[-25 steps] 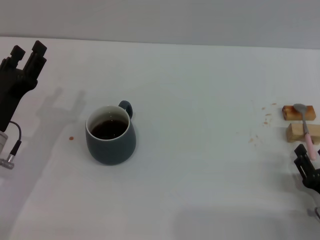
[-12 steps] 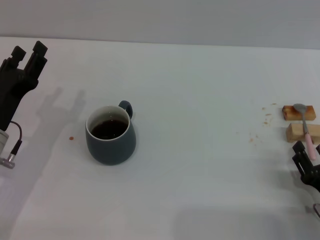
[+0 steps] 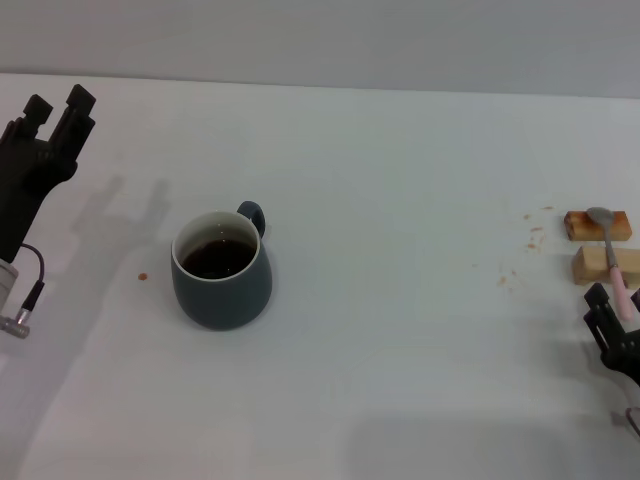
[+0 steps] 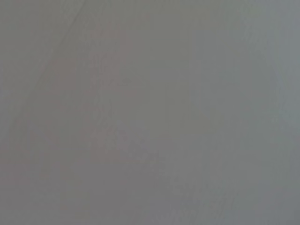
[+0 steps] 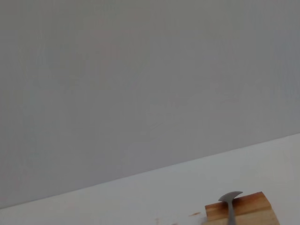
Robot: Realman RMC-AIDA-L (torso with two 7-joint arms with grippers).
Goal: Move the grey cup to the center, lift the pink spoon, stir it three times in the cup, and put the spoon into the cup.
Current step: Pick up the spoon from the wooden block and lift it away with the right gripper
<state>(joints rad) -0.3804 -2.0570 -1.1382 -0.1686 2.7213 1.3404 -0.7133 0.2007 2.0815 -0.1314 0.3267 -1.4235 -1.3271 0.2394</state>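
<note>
The grey cup stands upright left of the table's middle, with dark liquid inside and its small handle turned toward the far side. At the far right the pink spoon lies across two tan wooden blocks. Its silver bowl rests on the far block and its pink handle points toward me. My right gripper sits open at the handle's near end, low by the right edge. My left gripper hangs open at the far left, well away from the cup.
The white table ends at a grey wall behind. Small brown crumbs lie left of the blocks, and one brown spot lies left of the cup. A cable hangs from my left arm.
My right gripper has shifted slightly left beside the spoon's handle end. The cup, the spoon and the left arm have not moved.
</note>
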